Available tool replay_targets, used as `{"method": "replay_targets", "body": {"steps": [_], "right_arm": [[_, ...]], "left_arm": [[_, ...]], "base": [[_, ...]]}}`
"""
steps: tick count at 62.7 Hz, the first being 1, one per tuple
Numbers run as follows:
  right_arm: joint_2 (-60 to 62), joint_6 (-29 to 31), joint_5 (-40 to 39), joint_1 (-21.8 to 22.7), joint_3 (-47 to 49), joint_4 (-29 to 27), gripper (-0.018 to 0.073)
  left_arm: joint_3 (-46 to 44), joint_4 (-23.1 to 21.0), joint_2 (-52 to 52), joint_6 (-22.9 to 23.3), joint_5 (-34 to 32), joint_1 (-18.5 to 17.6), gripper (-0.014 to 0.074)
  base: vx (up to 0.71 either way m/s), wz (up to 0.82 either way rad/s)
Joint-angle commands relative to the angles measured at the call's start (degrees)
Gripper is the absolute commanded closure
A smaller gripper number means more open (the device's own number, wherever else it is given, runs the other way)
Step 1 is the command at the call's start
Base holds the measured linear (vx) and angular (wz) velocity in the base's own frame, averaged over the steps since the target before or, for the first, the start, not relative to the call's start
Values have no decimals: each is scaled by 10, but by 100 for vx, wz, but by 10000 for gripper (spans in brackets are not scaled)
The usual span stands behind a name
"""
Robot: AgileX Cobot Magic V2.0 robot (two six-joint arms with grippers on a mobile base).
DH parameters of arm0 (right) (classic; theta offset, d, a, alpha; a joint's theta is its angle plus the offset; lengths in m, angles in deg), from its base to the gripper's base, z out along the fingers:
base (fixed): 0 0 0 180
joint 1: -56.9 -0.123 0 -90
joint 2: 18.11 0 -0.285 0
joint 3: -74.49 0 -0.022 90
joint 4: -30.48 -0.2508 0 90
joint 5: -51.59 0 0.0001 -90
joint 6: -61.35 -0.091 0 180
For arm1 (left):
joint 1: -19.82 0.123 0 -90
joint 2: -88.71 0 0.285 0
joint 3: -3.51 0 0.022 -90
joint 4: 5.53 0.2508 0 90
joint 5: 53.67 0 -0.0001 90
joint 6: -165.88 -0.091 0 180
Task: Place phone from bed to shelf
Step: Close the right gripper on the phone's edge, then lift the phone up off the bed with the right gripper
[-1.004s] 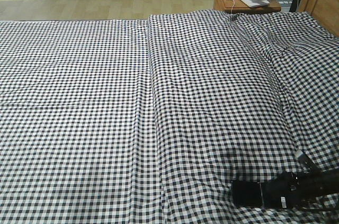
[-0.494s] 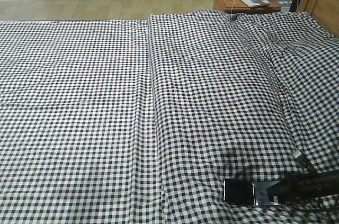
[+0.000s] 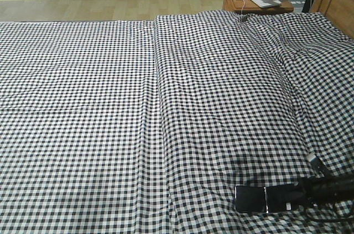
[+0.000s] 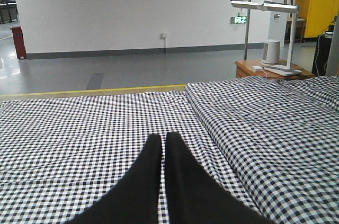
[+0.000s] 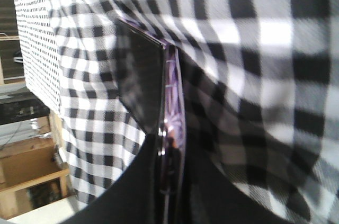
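- The phone (image 3: 257,199) lies low on the near right part of the bed (image 3: 110,107), flat on the checked sheet with its long side across the view.
- The right gripper (image 3: 293,196) reaches in from the right edge and covers the phone's right end.
- The right wrist view sees the phone (image 5: 140,75) edge-on, and its thin purple-tinted rim runs straight down between the two black fingers (image 5: 122,197).
- The jaws look clamped on that end, one face each side.
- The left gripper (image 4: 161,142) is held level at the near side of the bed with its jaws together and empty, well apart from the phone.
- Handling call: this is a thin, stiff, glossy slab, likely light but slick, so a pinch on the faces could slide.
- The centre crease suggests it folds, so I'd guess a hold at one end leaves the far panel free to sag or swing.
- The best hold would be across the flat faces, deep in the pads, close to the crease if reach allows.
- The sheet is soft and creased, so there is a risk of fabric getting pinched under the lower finger.
- Glass faces call for a gentle squeeze and no knocks on the way to the shelf, which I can't pick out for sure here.
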Motion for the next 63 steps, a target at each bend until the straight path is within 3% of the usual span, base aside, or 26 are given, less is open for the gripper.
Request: {"method": "replay_targets", "body": {"steps": [1, 34, 63], "right_arm": [[66, -2, 86, -1, 0, -15, 564], [284, -8, 86, -10, -78, -49, 563], [513, -46, 86, -137, -78, -67, 563]], "left_arm": [[-14, -6, -3, 5, -42, -3, 595], [-14, -6, -3, 5, -42, -3, 595], [-14, -6, -3, 5, -42, -3, 595]], "base": [[0, 0], [0, 0], [0, 0]]}}
